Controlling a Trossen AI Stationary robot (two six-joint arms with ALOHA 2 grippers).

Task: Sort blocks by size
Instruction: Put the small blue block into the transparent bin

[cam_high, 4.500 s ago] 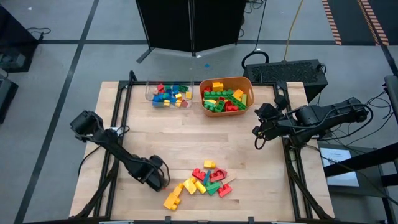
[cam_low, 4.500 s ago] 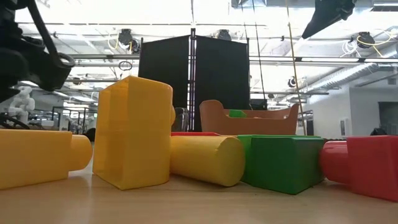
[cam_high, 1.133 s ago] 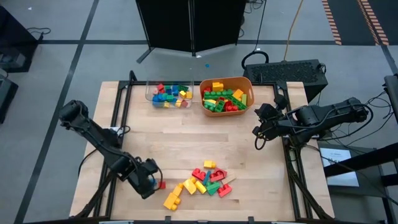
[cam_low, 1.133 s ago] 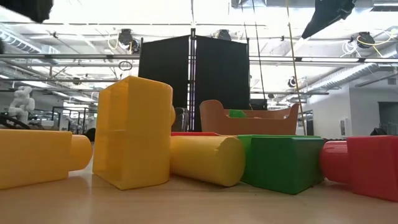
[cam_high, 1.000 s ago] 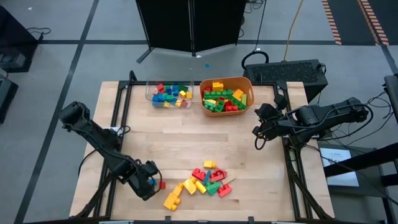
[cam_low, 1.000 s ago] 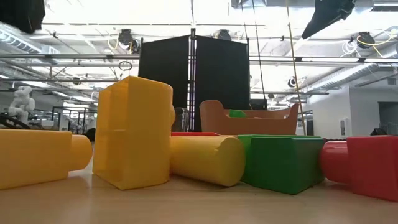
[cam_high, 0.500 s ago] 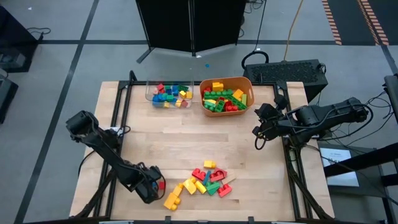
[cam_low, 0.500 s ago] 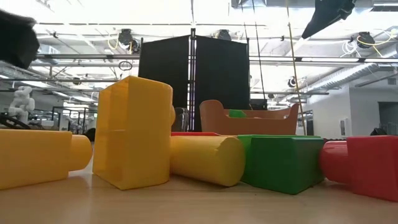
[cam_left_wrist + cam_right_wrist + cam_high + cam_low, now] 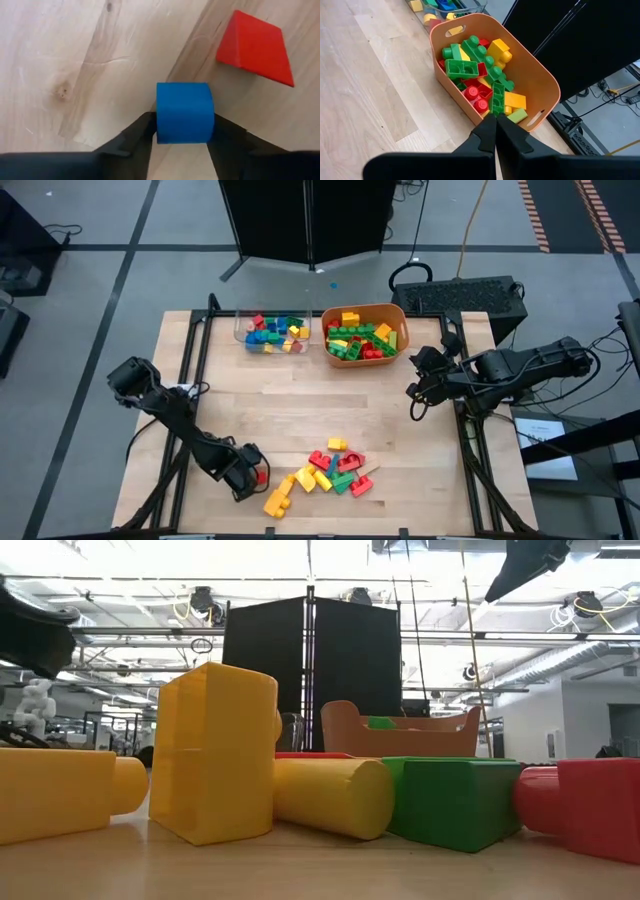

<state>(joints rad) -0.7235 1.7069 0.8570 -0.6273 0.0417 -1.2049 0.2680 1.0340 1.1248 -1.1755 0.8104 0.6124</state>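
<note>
Left hand [image 9: 184, 131] tight around small blue block [image 9: 184, 112] (red wedge [image 9: 256, 47] nearby)

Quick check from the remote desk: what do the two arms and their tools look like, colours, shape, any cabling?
Both arms are dark, near-black jointed links with rounded joint housings. The left arm shows thin black cable loops beside its lower links; the right arm is bulkier, with cables trailing near its wrist. The left tool has two matte black, smooth, tapering fingers; the right tool has the same black tapered fingers. No markings visible.
</note>
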